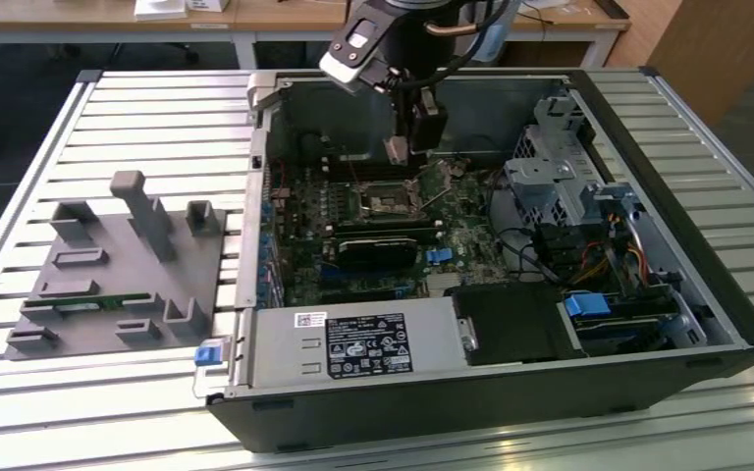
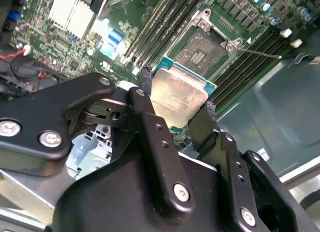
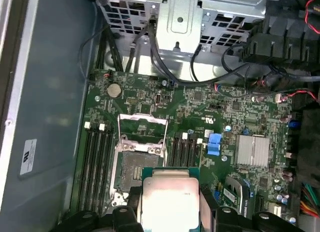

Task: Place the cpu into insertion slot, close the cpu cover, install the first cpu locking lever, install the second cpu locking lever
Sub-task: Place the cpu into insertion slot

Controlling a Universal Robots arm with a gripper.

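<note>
The gripper pinches the chip by two edges, with one black finger pressed on each side; the chip's shiny grey top shows in both wrist views; the chip hangs in the air just beside the slot and does not touch it; the slot is open, and its dark middle is bare; the cover is lifted and stands up from one edge of the slot; a thin wire lever sticks out sideways from a corner of the slot; long black strips run along both sides of the slot on the green board; a small blue plug sits near the slot on that board; in the exterior view the gripper hangs just above the slot, inside the open computer case; a grey rack lies on the slatted table, well apart from the slot, outside the case.
</note>
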